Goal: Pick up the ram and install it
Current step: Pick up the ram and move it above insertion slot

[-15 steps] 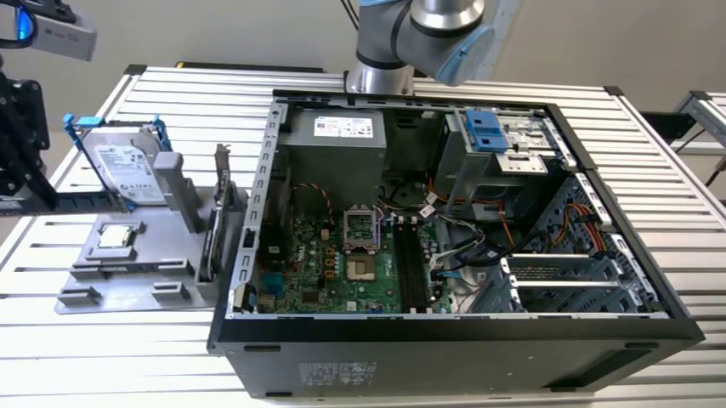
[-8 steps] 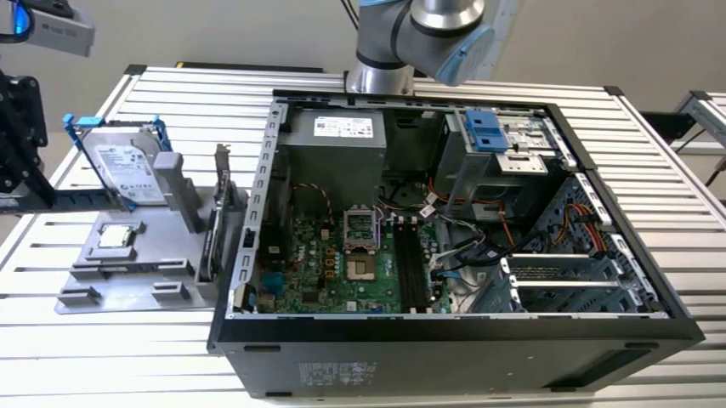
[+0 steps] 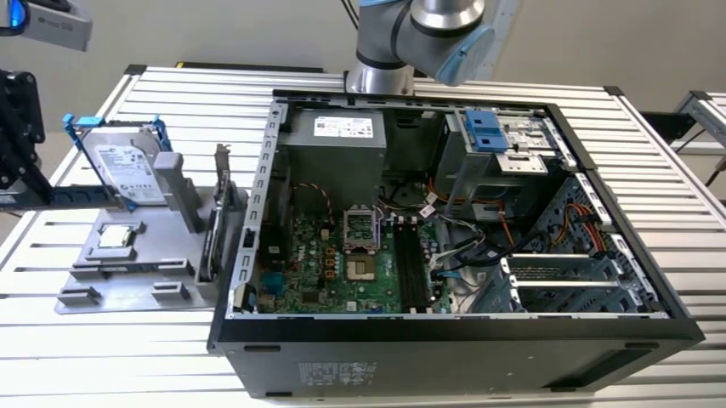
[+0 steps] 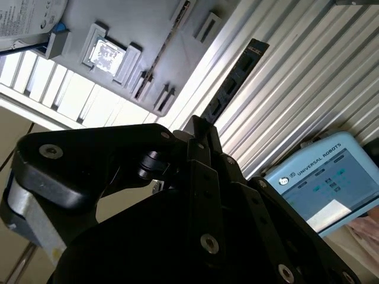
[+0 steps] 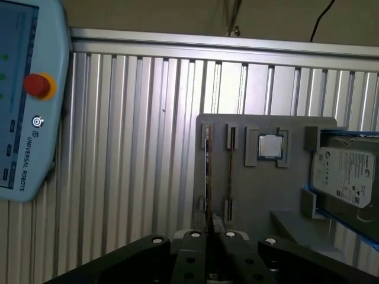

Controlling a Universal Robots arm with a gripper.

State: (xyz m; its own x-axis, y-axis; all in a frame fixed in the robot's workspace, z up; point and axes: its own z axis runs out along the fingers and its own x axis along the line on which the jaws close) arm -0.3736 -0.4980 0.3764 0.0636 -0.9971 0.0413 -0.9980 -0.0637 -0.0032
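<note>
The ram (image 4: 234, 80), a long dark stick with black chips, sticks out from between my black fingers in the second wrist view, held above the ribbed table. My gripper (image 4: 201, 127) is shut on its near end. In the first wrist view the ram (image 5: 207, 165) shows edge-on as a thin line rising from the gripper (image 5: 210, 234), over the edge of the grey holder tray (image 5: 249, 195). In the exterior view the gripper (image 3: 20, 183) is at the exterior view's far left, with the ram (image 3: 80, 196) lying level beside the tray. The open computer case (image 3: 255, 255) has dark memory slots (image 3: 411, 268) on its motherboard.
The grey tray (image 3: 148, 255) carries a silver hard drive in a blue frame (image 3: 119, 170), a processor chip (image 3: 117, 238) and an upright card with a metal bracket (image 3: 221, 195). A pale blue teach pendant (image 5: 23, 100) lies on the table. Cables and drive cages crowd the case.
</note>
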